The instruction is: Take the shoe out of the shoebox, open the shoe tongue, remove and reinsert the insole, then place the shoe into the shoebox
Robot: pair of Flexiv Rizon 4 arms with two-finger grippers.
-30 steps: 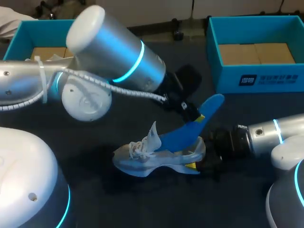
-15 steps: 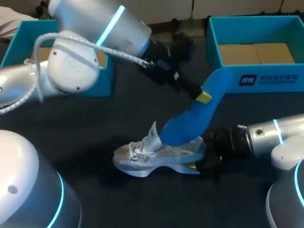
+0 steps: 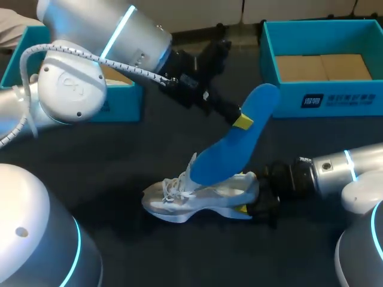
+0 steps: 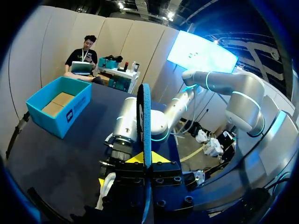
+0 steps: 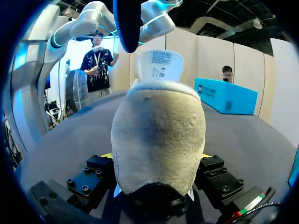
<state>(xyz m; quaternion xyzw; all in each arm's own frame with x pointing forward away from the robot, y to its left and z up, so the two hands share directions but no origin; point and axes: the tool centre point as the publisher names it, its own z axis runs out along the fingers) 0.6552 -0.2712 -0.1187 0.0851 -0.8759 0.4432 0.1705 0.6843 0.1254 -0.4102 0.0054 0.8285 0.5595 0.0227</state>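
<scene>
A pale blue-white shoe [image 3: 194,196] lies on the dark table, toe to the left, tongue [image 3: 192,167] standing up. My right gripper [image 3: 244,192] is shut on its heel; in the right wrist view the heel [image 5: 159,135] fills the space between the fingers of that gripper [image 5: 156,156]. A blue insole [image 3: 233,143] hangs slanted above the shoe's opening. My left gripper [image 3: 242,121] is shut on its upper part. In the left wrist view the insole [image 4: 146,121] stands edge-on between the yellow tips of the left gripper [image 4: 145,161], with the shoe [image 4: 105,191] below.
An open teal shoebox [image 3: 335,98] with a cardboard floor stands at the back right. A second teal box [image 3: 122,98] sits at the back left, partly behind my left arm. My right arm lies low along the table's right side.
My left arm moved up, lifting the insole from slanting out of the shoe to hanging clear above it. The shoe and right gripper stayed put.
</scene>
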